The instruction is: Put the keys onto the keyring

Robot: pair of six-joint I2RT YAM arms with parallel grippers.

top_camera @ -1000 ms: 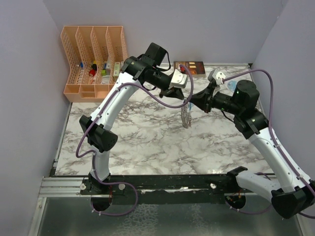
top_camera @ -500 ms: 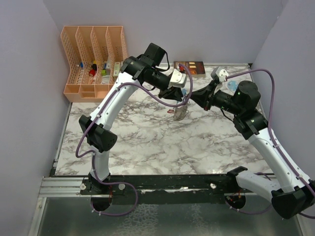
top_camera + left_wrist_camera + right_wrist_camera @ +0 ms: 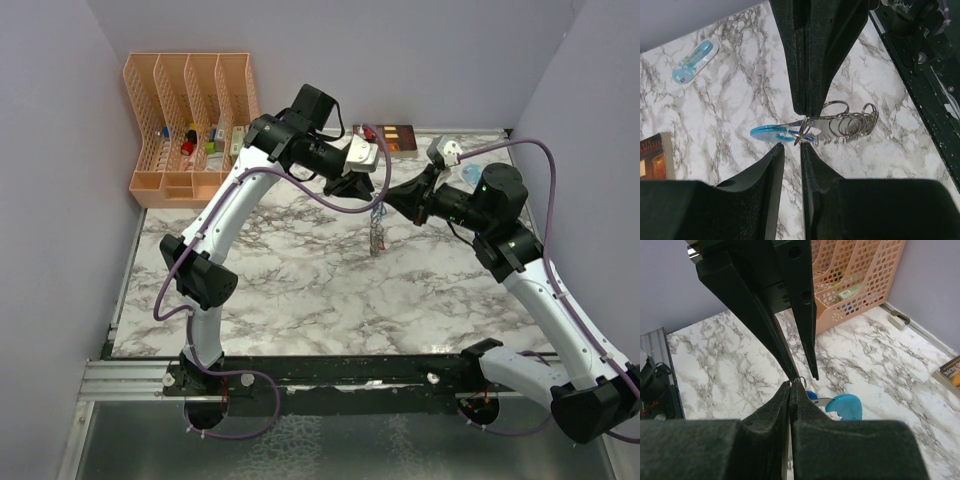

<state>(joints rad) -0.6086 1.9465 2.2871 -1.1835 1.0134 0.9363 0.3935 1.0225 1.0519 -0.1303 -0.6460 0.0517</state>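
Note:
The keyring (image 3: 850,120), a bunch of grey metal rings with a light-blue strap (image 3: 771,132), hangs in the air above the marble table (image 3: 300,280). My right gripper (image 3: 791,383) is shut on its top ring. A dark blue key tag (image 3: 810,394) and a silver blade show just beyond those fingers. My left gripper (image 3: 792,146) stands slightly open right in front of the ring, with nothing between its fingers. From above, the bunch (image 3: 376,235) dangles below the two meeting grippers, left (image 3: 375,193) and right (image 3: 388,200).
An orange desk organizer (image 3: 190,125) stands at the back left. A brown book (image 3: 392,135) lies at the back edge. A pale-blue see-through object (image 3: 692,60) lies on the table near the back right. Purple walls close in three sides.
My left gripper has opened and let go of the ring. The bunch swung to the left and now hangs straight down from my right gripper.

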